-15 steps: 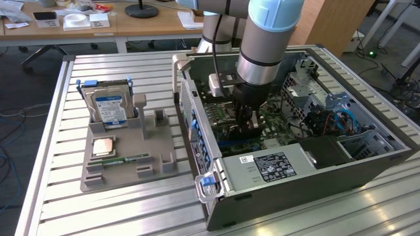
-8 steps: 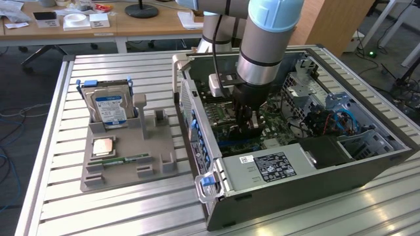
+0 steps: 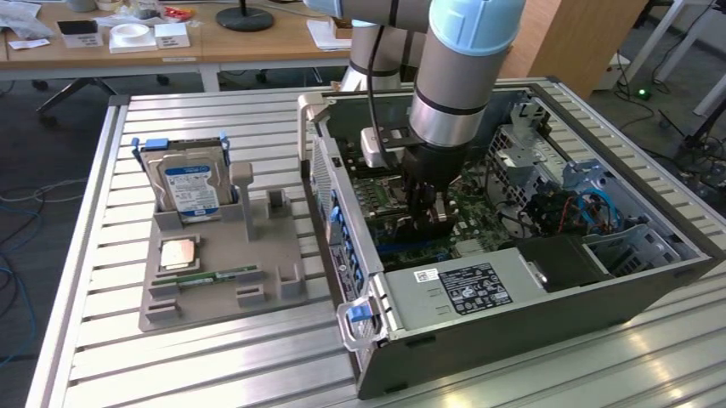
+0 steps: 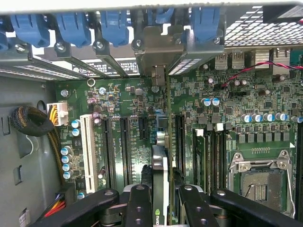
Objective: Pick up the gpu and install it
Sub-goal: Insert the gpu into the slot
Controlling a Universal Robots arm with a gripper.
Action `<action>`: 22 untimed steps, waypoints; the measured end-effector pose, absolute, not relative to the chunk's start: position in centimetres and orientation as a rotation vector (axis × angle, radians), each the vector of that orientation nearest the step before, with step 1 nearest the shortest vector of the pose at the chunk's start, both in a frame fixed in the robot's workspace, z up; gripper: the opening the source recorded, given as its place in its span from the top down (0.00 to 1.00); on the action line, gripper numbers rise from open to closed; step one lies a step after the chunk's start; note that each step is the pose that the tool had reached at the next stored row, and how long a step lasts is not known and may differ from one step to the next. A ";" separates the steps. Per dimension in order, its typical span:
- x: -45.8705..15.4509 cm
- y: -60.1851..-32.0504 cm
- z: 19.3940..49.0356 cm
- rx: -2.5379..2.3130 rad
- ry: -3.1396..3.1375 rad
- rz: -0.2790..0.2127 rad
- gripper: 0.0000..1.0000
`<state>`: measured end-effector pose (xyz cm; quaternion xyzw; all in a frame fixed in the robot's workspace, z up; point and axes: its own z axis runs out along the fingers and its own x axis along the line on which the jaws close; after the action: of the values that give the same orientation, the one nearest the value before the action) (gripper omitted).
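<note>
In the wrist view the gpu [image 4: 160, 146] appears edge-on, a thin green board with its cooler on one face. Its silver bracket [image 4: 156, 45] sits against the case's rear slot openings under the blue clips. My gripper [image 4: 161, 194] is shut on the card, one black finger [image 4: 139, 201] on each side. The card stands upright over the motherboard [image 4: 236, 118], in line with the black expansion slots [image 4: 125, 142]. I cannot tell whether it is seated. In the exterior view my gripper [image 3: 428, 212] reaches straight down into the open computer case [image 3: 340, 195], hiding the card.
A grey fixture [image 3: 255, 293] on the slatted table holds a silver hard drive [image 3: 187, 187], a memory stick [image 3: 210, 277] and a square chip [image 3: 178, 253]. The power supply [image 3: 477, 289] and drive cage [image 3: 590, 195] crowd the case. Cables [image 4: 33, 120] lie near the slots.
</note>
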<state>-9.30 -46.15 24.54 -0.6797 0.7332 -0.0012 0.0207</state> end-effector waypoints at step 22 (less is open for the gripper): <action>-9.3 -46.1 24.4 -2.108 2.273 -0.004 0.73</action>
<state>-9.30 -46.15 24.40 -0.6797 0.7332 -0.0012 0.0207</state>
